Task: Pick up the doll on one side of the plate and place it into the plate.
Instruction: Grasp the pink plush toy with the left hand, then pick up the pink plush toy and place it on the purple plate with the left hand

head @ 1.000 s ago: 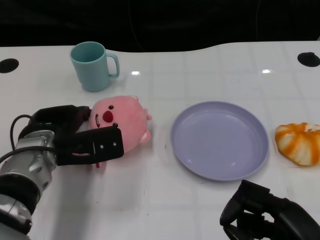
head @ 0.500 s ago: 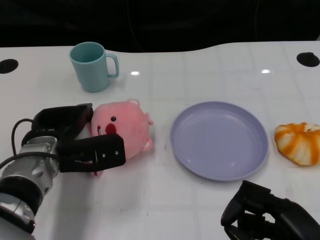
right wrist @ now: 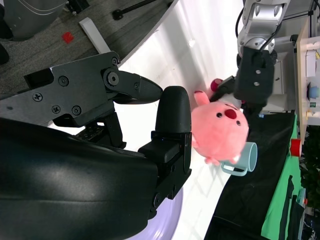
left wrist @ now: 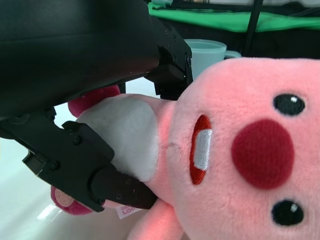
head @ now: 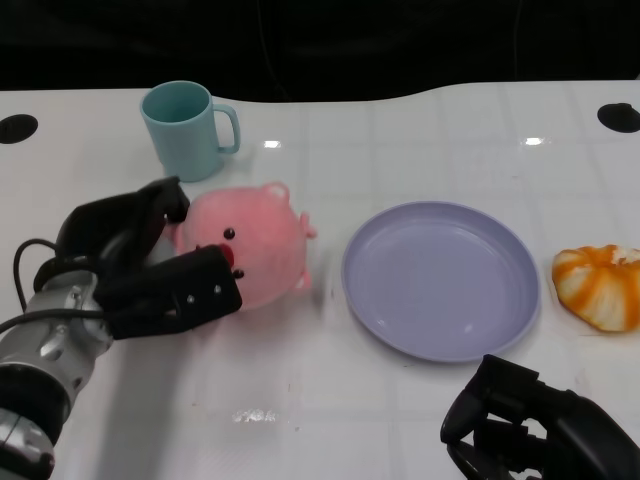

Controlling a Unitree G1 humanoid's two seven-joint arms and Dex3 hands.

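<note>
A pink plush doll with a red nose is held just left of the lavender plate, slightly above the table. My left hand grips it from the left, fingers wrapped over its back and front. The left wrist view fills with the doll's face and black fingers pressing into its belly. The right wrist view shows the doll in the left hand. My right hand is held above the table at the front right, fingers curled in, holding nothing.
A teal mug stands behind the doll at the back left. An orange-and-white striped plush lies right of the plate. Black round holes mark the table's far corners.
My left hand has closed around the doll and raised it, shifting it slightly up and to the right toward the plate. The right hand has stayed put.
</note>
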